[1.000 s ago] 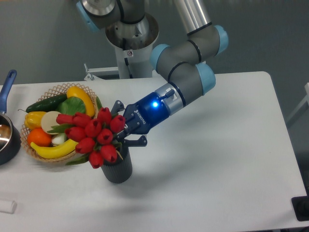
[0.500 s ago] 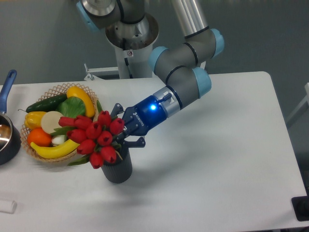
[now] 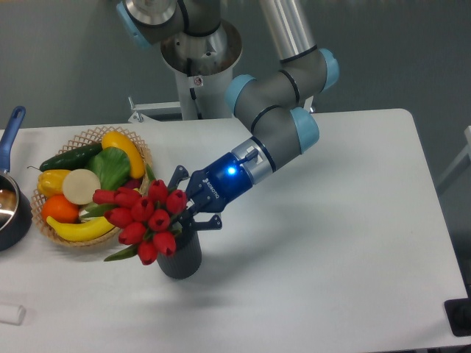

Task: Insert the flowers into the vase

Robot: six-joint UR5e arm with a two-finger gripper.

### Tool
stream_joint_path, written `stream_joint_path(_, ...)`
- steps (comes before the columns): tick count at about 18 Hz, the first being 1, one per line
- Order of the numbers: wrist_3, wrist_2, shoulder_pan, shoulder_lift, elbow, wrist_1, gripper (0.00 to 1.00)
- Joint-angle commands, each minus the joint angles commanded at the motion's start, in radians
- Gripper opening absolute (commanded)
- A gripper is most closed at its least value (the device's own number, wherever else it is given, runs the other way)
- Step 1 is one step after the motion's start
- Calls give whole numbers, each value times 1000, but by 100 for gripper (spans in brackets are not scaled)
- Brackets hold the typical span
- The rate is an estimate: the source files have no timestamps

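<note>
Camera view, left to right: wicker basket (image 3: 44, 228) of fruit and vegetables; the flowers (image 3: 143, 217), heads leaning left over the vase (image 3: 179, 255) on the white surface (image 3: 331, 257). The claw (image 3: 185, 208) pinches the flowers just above the vase mouth.

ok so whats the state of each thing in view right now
flowers: stems in the vase mouth, heads leaning left
vase: upright on the table
gripper: at the stems; grip hidden by the blooms
wicker basket: full of fruit and vegetables
pot: at the left edge, partly out of view
</note>
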Motion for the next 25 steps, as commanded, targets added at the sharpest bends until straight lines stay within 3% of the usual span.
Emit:
stream_joint_path(3, 2, 0, 0, -2, 3, 2, 38)
stream_joint_path(7, 38, 0, 2, -2, 6, 2, 73)
stream_joint_path(9, 43, 2, 3, 2, 6, 2, 86)
stream_joint_path(11, 43, 3, 5, 6, 8, 2, 92)
stream_joint_path(14, 57, 84, 6, 23, 9, 3, 100)
stream_joint_path(21, 87, 257, 23, 116, 2, 0, 100)
stream_joint_path(25, 86, 368, 38, 118, 66, 0, 100)
